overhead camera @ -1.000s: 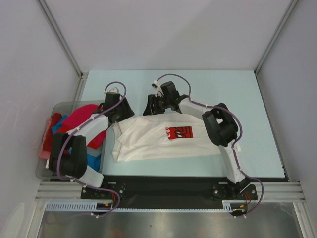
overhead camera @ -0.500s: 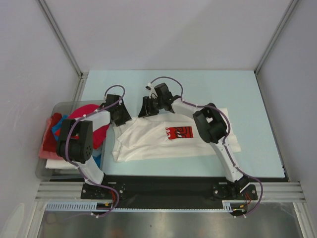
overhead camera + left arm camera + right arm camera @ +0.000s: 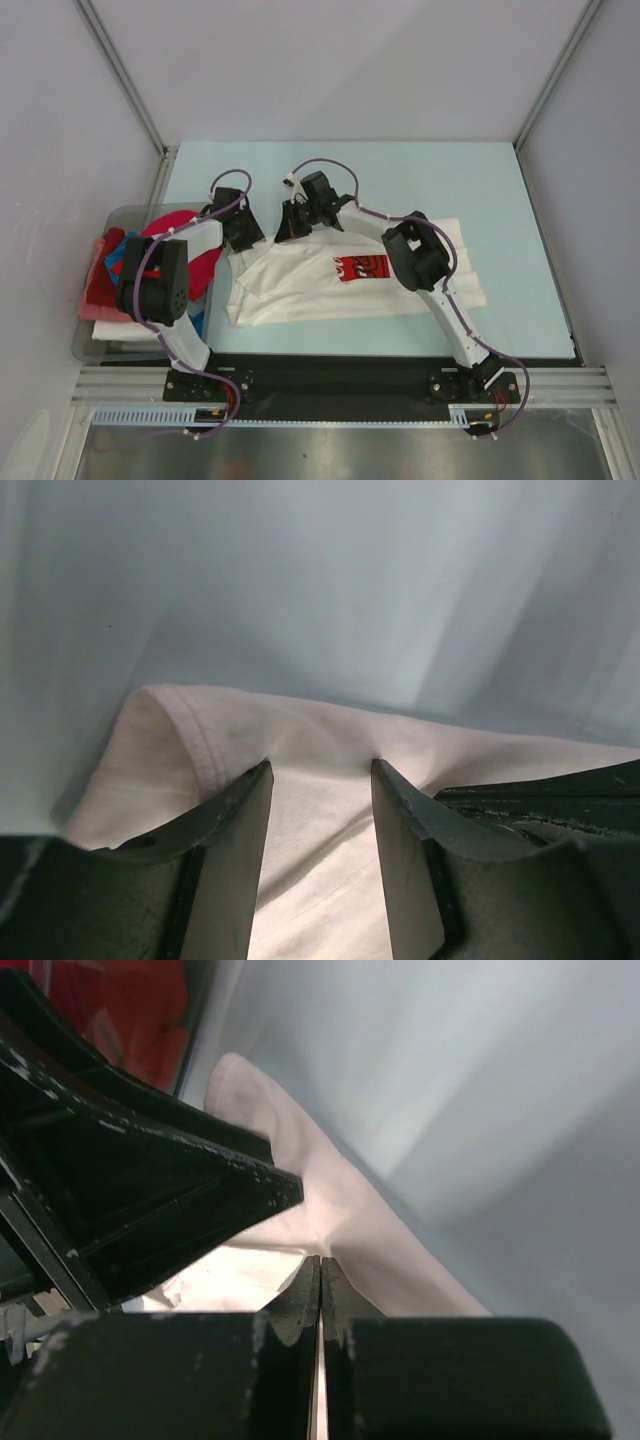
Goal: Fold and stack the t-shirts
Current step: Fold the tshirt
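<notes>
- Currently, far left: bin (image 3: 84, 348) sits off the table's (image 3: 450, 180) left edge, holding loose tees: a magenta-red tee (image 3: 168, 226) heaped on top, a blue tee (image 3: 116, 262) under it, and a pinkish tee (image 3: 98, 290) at the left wall.
- A flat white layer lies at the bin's near side. Cannot tell what garment it is.
- Left arm passes over the bin. Left gripper (image 3: 246, 238) is down at the far left corner of the white tee (image 3: 300, 285).
- Left wrist view: jaws stand about half apart. The fingers (image 3: 225, 825) straddle the tee's stitched hem, with cloth showing in the gap between them. The tips rest on or just above the cloth and nothing is clamped.
- White tee lies spread on the table in front of both bases, long axis left to right. Its left end is bunched and wrinkled.
- Red print (image 3: 362, 267) faces up, near the tee's middle.
- Right arm reaches across the tee toward the left. Right gripper (image 3: 287, 230) is at the tee's far edge, just beside the left gripper.
- Right wrist view: jaws are pressed fully together. A ridge of white cloth runs up into the tips, so the edge looks nipped between them.
- The same view shows the left gripper's black body close on the left.
- Tee's right end lies flat on the table beyond the right arm's elbow.
</notes>
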Robot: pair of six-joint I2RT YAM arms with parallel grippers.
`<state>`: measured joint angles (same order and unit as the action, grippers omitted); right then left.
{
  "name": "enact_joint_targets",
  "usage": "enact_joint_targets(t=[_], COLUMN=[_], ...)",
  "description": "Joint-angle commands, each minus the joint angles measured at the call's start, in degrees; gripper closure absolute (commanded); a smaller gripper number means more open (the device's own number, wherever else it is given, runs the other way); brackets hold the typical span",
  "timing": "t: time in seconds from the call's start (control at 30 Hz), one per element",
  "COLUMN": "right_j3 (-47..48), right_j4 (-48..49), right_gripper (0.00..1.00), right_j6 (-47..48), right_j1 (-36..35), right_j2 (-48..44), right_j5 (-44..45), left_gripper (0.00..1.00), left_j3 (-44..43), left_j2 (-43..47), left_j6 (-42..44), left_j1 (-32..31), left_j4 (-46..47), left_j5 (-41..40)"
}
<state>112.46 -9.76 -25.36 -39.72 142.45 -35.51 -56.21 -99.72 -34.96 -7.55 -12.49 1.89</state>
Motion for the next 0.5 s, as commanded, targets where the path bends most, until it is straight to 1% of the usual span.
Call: enact_joint_targets(t=[0.0,0.13,0.17,0.3,0.37,0.4,0.47], right_j3=[-2.06,-11.2,-14.52,-22.36,-26.23,-29.64,-32.21], right_j4=[0.96,6.4,6.85,8.09,11.15,12.04,13.1], right_gripper=[1.0,1.0,1.0,1.0,1.0,1.0,1.0], right_j6=[0.58,-1.18,-1.26,-0.74,-1.53,-1.88,-1.79], right_j1=[-0.18,-0.88,-0.97,-2.11,-2.37,-2.64,-3.34], right_j2=[-5.33,-11.57,-14.11,-19.91,-21.94,-24.13,-26.16], right_j5=[-1.23,-2.28,-2.03,-0.88,-0.7,-0.79,0.17], left_gripper=[0.49,0.5,0.5,0.49,0.5,0.49,0.49], left_j3=[-1.54,-2.41,-2.59,-2.95,-3.03,-3.03,-3.21], left_j2=[-1.79,-2.32,-2.58,-2.58,-2.58,-2.67,-2.76], left_j6=[1.21,1.56,1.65,2.09,2.09,2.09,2.09], left_j1=[1.14,1.14,1.14,1.14,1.14,1.14,1.14], left_j4=[-1.04,-1.13,-1.39,-1.75,-1.92,-1.92,-2.01], left_j5=[-3.56,-3.65,-4.0,-5.05,-5.41,-5.58,-5.67])
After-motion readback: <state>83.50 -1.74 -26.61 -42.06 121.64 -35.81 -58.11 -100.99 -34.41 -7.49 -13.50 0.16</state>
